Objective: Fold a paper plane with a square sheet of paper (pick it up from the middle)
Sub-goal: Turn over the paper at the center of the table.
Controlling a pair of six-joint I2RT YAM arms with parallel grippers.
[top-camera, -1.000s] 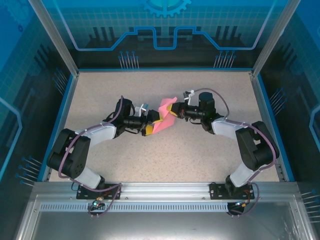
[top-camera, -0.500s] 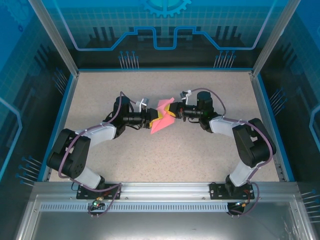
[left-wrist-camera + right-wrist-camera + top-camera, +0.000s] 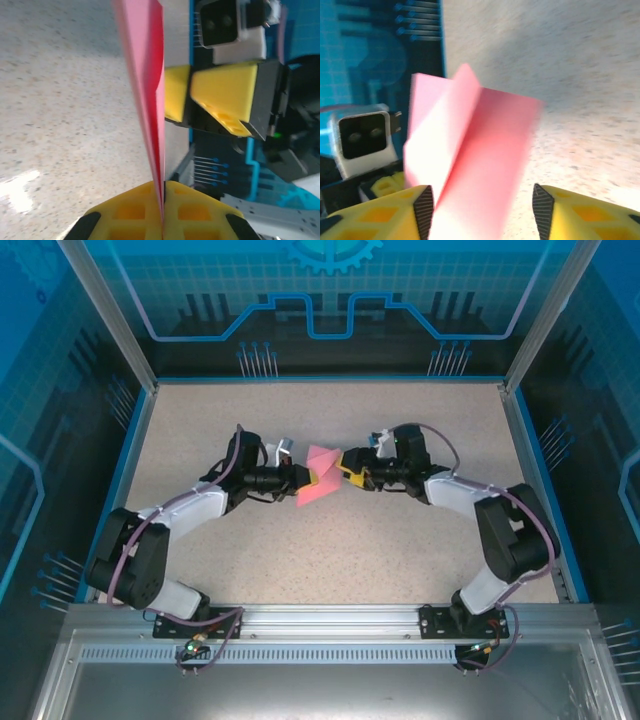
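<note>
Grippers meet nose to nose over the middle of the table (image 3: 420, 560). Left gripper (image 3: 300, 478) has its yellow pads pressed together on the square sheet of paper (image 3: 318, 476); in the left wrist view the pink edge runs straight into the seam between the pads (image 3: 163, 202). Right gripper (image 3: 347, 468) stands spread: in its wrist view the two yellow fingers (image 3: 385, 212) sit well apart with the sheet (image 3: 470, 145) in the gap, touching neither as far as I can tell. Sheet is folded, with at least one crease and two flaps showing, and is seen nearly edge-on from the left wrist (image 3: 147, 75). It hangs between the two grippers; can't tell if its low corner touches the speckled surface. Right gripper's pads (image 3: 220, 95) sit just beside the sheet, with the white wrist camera (image 3: 225, 22) above them.
</note>
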